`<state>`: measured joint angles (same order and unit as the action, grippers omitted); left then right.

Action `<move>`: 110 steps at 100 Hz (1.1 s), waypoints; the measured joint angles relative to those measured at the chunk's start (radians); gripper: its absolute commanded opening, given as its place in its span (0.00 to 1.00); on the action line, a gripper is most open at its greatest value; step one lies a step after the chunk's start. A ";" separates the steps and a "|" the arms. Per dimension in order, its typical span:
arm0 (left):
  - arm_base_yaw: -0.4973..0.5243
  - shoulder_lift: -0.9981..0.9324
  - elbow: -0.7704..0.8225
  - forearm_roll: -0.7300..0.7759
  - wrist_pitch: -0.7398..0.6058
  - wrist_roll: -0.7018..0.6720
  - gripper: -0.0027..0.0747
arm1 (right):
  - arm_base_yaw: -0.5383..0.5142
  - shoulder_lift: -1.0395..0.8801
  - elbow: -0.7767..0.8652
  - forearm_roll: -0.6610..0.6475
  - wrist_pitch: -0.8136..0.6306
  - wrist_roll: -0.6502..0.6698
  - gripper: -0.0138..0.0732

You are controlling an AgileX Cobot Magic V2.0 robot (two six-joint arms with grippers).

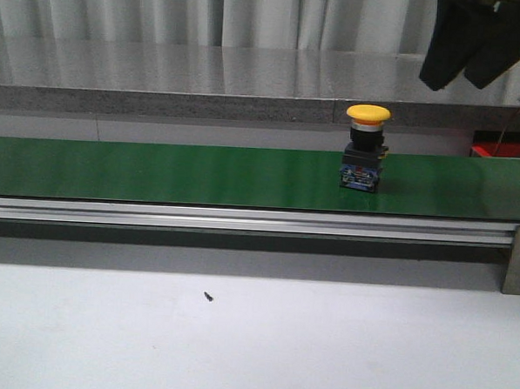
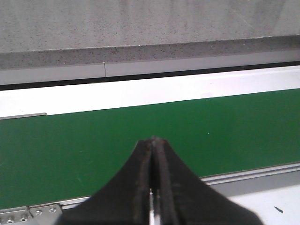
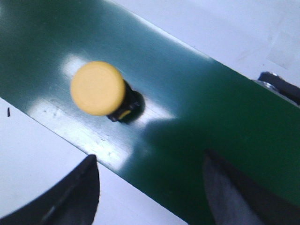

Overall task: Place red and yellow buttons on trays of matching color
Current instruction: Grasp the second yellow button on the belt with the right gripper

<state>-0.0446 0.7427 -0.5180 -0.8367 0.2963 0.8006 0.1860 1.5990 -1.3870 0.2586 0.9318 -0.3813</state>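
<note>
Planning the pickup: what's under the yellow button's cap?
Under the yellow button cap sit a black body and a blue base, standing on the green belt. From above, the right wrist view shows the cap covering most of the body.

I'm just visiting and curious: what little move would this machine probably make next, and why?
Probably the right gripper should come down over the yellow mushroom-capped push button. It stands upright on the green conveyor belt, untouched; that gripper hangs above it, open, slightly off to one side. The left gripper is shut, with no button near.
</note>
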 measured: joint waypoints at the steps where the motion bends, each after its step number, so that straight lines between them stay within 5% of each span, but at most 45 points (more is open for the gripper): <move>1: 0.000 0.000 0.000 0.000 0.000 0.000 0.01 | 0.003 0.000 0.000 0.000 -0.002 0.000 0.76; 19: 0.000 0.000 0.000 0.000 0.000 0.000 0.01 | 0.044 0.000 0.000 -0.021 -0.062 -0.002 0.85; 69: 0.000 0.000 0.000 0.000 0.000 0.000 0.01 | 0.048 0.140 0.000 -0.025 -0.101 -0.002 0.84; 78: 0.000 0.000 0.000 0.000 0.000 0.000 0.01 | 0.048 0.170 0.000 -0.034 -0.104 0.005 0.75; 97: 0.000 0.000 0.000 0.000 0.000 0.000 0.01 | 0.048 0.198 -0.002 -0.102 -0.075 0.079 0.38; 110: 0.000 0.000 0.000 0.000 0.000 0.000 0.01 | 0.048 0.198 -0.042 -0.153 -0.003 0.109 0.36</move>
<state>-0.0446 0.7427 -0.5180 -0.8367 0.2963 0.8006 0.2342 1.7972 -1.4289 0.1061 0.9284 -0.2728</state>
